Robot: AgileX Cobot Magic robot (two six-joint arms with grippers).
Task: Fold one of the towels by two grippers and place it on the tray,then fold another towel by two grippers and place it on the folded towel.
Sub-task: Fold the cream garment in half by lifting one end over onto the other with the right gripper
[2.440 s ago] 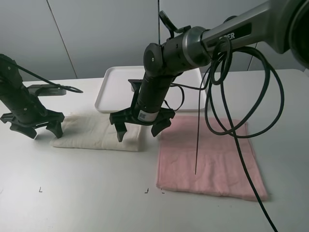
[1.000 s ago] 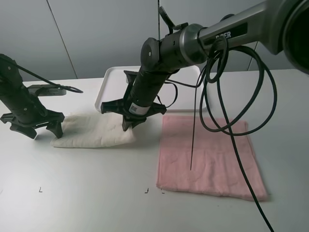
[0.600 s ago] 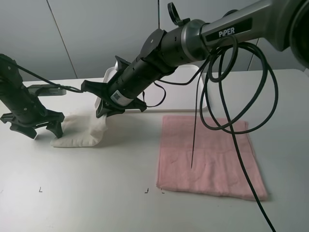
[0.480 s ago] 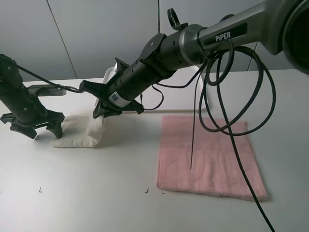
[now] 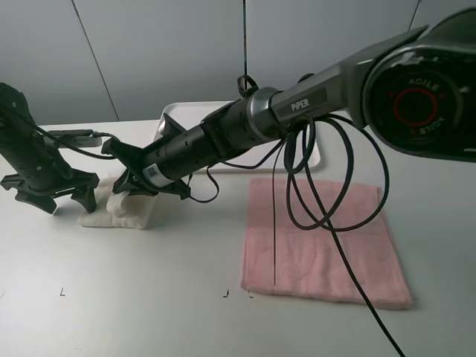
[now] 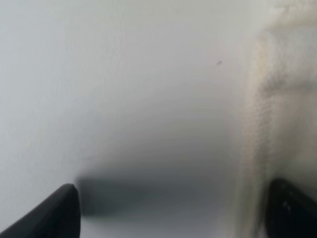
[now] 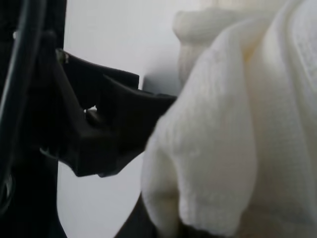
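Note:
The cream towel (image 5: pixel 125 210) lies bunched and doubled over at the left of the table. My right gripper (image 5: pixel 128 187) reaches across the middle and is shut on the towel's lifted edge (image 7: pixel 237 124). Just left of it, my left gripper (image 5: pixel 55 199) stands open at table height, one fingertip (image 6: pixel 292 213) by the cream towel's (image 6: pixel 280 99) edge. The pink towel (image 5: pixel 320 242) lies flat at the right. The white tray (image 5: pixel 195 108) sits at the back, largely hidden by the right arm.
Black cable loops (image 5: pixel 327 201) hang from the right arm over the pink towel. A flat dark camera is mounted on the left arm. Small black marks (image 5: pixel 225 293) sit near the table's front. The left gripper (image 7: pixel 99 134) shows close beside the towel in the right wrist view.
My right gripper has drawn the cream towel's right edge leftward across to the left gripper, doubling the towel into a narrow bunch. The left arm has stayed in place.

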